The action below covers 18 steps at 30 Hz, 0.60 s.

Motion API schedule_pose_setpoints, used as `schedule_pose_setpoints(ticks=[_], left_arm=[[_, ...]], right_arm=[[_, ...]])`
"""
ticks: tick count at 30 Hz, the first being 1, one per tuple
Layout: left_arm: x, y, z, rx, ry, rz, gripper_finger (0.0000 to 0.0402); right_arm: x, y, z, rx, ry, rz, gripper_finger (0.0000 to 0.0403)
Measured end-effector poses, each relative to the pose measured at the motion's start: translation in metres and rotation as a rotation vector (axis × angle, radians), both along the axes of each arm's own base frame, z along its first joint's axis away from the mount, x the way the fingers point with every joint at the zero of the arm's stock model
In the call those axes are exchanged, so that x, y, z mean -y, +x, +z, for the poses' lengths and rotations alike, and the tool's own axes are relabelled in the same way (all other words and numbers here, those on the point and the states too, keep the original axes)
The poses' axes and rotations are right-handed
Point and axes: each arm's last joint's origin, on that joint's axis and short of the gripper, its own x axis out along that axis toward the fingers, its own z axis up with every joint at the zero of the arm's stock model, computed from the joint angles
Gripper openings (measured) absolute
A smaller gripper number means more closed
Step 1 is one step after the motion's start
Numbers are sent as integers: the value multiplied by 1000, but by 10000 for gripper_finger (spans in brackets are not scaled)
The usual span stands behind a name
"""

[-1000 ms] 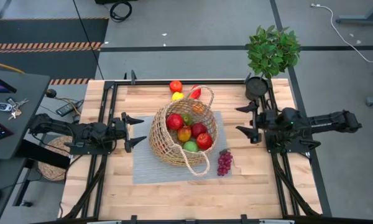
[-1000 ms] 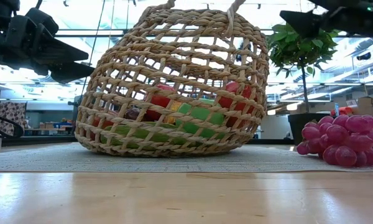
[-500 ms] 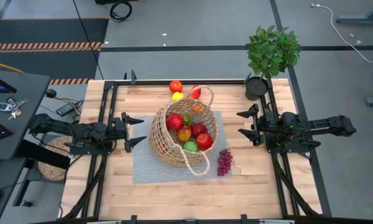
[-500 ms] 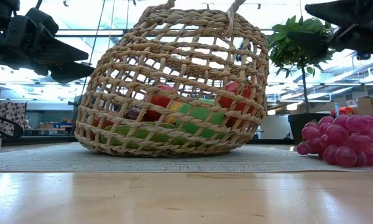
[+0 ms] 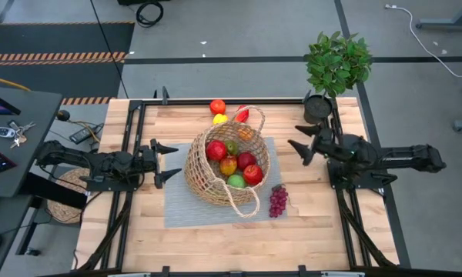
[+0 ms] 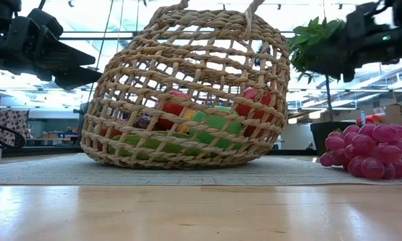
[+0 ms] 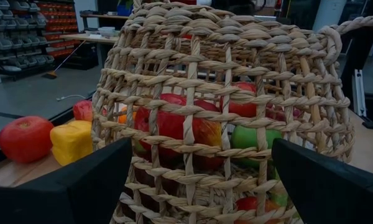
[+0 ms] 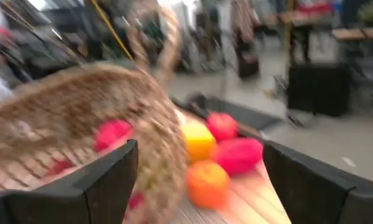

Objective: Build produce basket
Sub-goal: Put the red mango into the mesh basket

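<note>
Basket: your large round tan woven wicker basket [image 5: 226, 165] sits mid-table on the mat, its looped handle lying toward the near edge; in the low view [image 6: 187, 87] it stands with its base flat on the mat.
Table: the pale wooden slatted tabletop [image 5: 138, 231] carries everything, with a dark rail frame running along its sides.
Mat: the flat grey rectangular woven mat [image 5: 181, 211] lies under the basket and reaches past it toward the near edge.
Plant: a leafy green plant in a dark pot [image 5: 335, 65] stands at the far right corner of the table.
Right gripper: you will find the right gripper [image 5: 302, 138] raised to the right of the basket, tips turned toward its far side, its two fingers spread apart with nothing between them.
Left gripper: the left gripper [image 5: 167, 161] waits just left of the basket, jaws wide and empty.
Produce in the basket: red apples, a green apple and an orange-red piece [image 5: 232, 164] lie together inside.
Grapes: the purple grape bunch [image 5: 278, 200] lies on the table just beside the basket's near right side, at the mat's corner.
Loose produce: a red round fruit [image 5: 217, 106], a yellow piece [image 5: 219, 118] and a red piece [image 5: 242, 115] sit close behind the basket's far rim.
</note>
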Motion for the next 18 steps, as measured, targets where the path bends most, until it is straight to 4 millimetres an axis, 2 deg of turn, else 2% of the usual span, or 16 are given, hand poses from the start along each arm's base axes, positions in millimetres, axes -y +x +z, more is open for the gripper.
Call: schedule_pose_setpoints(ticks=[8,12,18], left_arm=[[0,0,0,0,0,0,394],[0,0,0,0,0,0,394],[0,0,0,0,0,0,394]], right_arm=[[31,18,15,-126,142,-68,333],[53,27,14,-180,212,-145,333],[89,42,10,-248,364,-153,333]])
